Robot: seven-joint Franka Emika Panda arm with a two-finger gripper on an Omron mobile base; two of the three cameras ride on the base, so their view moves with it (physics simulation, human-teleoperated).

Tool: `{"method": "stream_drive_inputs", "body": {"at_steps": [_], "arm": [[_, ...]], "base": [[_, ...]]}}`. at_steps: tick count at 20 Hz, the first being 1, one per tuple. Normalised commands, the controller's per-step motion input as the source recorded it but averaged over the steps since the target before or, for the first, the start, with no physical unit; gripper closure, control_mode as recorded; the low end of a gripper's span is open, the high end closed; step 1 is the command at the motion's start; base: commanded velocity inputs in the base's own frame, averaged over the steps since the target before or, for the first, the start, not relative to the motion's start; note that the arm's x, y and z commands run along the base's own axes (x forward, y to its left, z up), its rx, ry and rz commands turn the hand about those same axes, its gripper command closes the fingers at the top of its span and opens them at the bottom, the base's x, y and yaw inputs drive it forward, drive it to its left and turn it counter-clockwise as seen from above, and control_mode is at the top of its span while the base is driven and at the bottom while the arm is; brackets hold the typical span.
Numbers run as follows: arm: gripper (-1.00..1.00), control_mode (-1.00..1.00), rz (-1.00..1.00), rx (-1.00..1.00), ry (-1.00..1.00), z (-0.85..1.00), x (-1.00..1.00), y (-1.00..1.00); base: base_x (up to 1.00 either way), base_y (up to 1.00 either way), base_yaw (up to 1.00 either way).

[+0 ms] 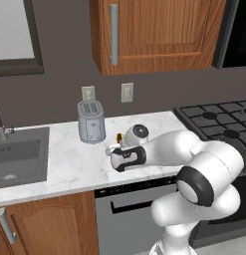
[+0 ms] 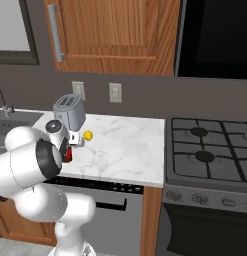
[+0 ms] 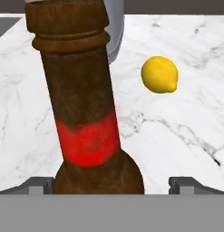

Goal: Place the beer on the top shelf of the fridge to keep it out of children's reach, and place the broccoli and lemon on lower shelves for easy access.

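slim dark brown glass beer bottle with red label (image 3: 81,113): 1 | small bright yellow oval lemon (image 3: 159,74): 1 | grey metal two-slot toaster (image 1: 91,122): 1 | pale wall outlet plates (image 1: 127,92): 2 | black gas stove burners (image 2: 205,156): 4

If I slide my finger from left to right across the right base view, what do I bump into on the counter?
Sink faucet → toaster → lemon → bare marble counter → gas stove.
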Motion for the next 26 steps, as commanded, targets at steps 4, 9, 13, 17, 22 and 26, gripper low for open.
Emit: {"method": "stream_drive_inputs", "body": {"at_steps": [4,9,13,17,22,26], "arm": [[1.00,-1.00,0.00,0.00,0.00,-0.10,0.16,0.00],[1.00,-1.00,0.00,0.00,0.00,-0.02,0.14,0.00],[1.00,-1.00,0.00,0.00,0.00,0.00,0.07,0.00],[1.00,-1.00,0.00,0.00,-0.01,0.01,-0.06,0.00],[1.00,-1.00,0.01,0.00,-0.16,0.55,-0.63,0.00],[1.00,-1.00,0.02,0.00,-0.22,0.87,-0.86,-0.17]], "base": [[0.00,0.00,0.00],[0.00,0.00,0.00],[0.00,0.00,0.00],[0.00,0.00,0.00],[0.00,0.00,0.00],[0.00,0.00,0.00]]}}
